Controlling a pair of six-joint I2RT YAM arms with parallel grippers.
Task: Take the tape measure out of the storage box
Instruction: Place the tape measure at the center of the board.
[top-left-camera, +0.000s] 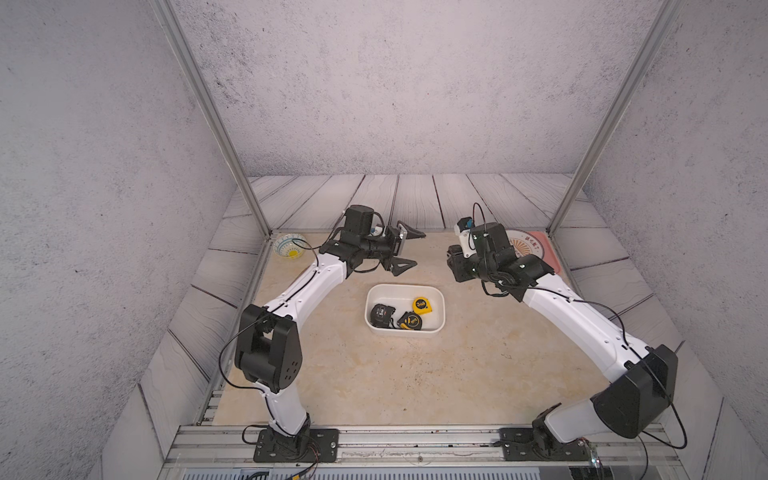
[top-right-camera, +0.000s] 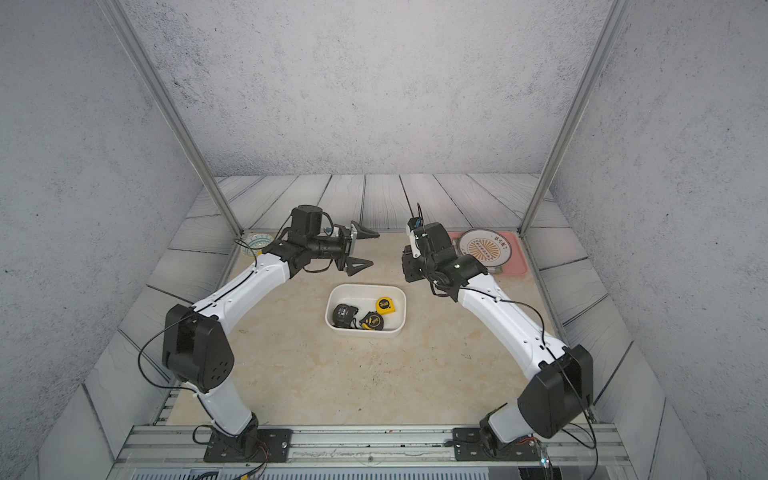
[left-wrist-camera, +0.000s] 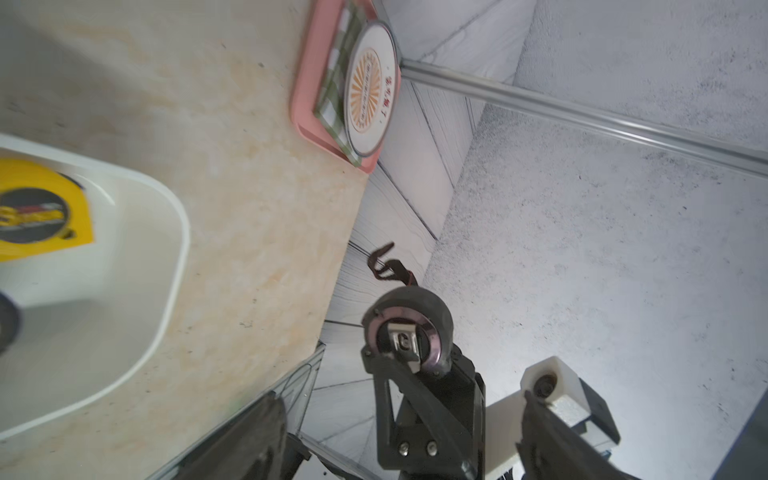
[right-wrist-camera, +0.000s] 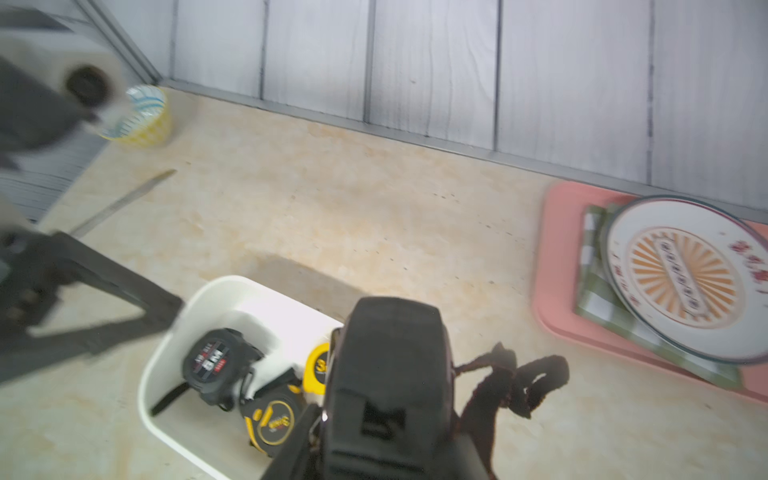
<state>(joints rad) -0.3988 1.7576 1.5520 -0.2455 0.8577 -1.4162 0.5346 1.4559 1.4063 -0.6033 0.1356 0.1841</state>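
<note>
Two grippers hung over the bench (top-left-camera: 374, 374). I had the right gripper (top-left-camera: 457, 266) clamped on a black tape measure (left-wrist-camera: 405, 309), held outside the storage box (top-left-camera: 399, 296), off its far right corner, strap (right-wrist-camera: 511, 382) dangling. Left gripper (top-left-camera: 409, 249) stood open and empty beyond the box. Inside lay a black 8M tape (top-left-camera: 381, 314), a black-and-yellow tape (top-left-camera: 409, 321), a yellow tape (top-left-camera: 421, 305).

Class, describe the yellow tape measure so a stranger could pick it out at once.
Find the white storage box in the middle of the beige tabletop. Of three tape measures inside, the yellow tape measure lies nearest the far right corner. Its case is bright yellow; the black tape measure and the black-and-yellow tape measure beside it are mostly dark.
</note>
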